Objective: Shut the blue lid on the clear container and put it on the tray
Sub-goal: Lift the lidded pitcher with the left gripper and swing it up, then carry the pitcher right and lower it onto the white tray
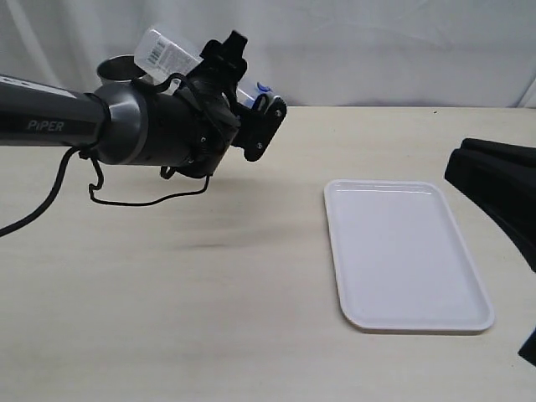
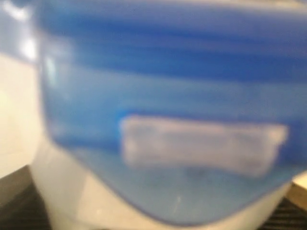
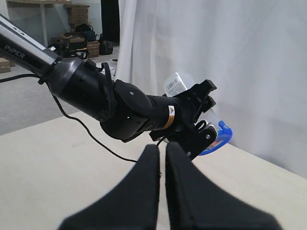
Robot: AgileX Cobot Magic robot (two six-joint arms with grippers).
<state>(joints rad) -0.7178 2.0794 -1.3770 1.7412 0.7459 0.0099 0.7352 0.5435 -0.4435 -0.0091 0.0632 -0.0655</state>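
My left gripper [image 1: 244, 90] is shut on the clear container [image 1: 167, 50] and holds it tilted in the air over the table's back left. The container's barcoded base points up and away. The blue lid [image 1: 262, 86] sits at its lower end beside the fingers; I cannot tell whether its flaps are snapped. In the left wrist view the container's blue lid [image 2: 168, 96] fills the blurred frame. The white tray [image 1: 402, 251] lies flat and bare at the right. My right gripper [image 3: 162, 153] is shut on nothing, high over the table, facing the container [image 3: 176, 84] and lid [image 3: 221, 136].
A steel cup [image 1: 117, 67] stands at the back left behind the left arm. A black cable [image 1: 142, 201] hangs under that arm, close to the table. The right arm's black body [image 1: 498, 180] juts in from the right edge, next to the tray. A white curtain hangs behind the table.
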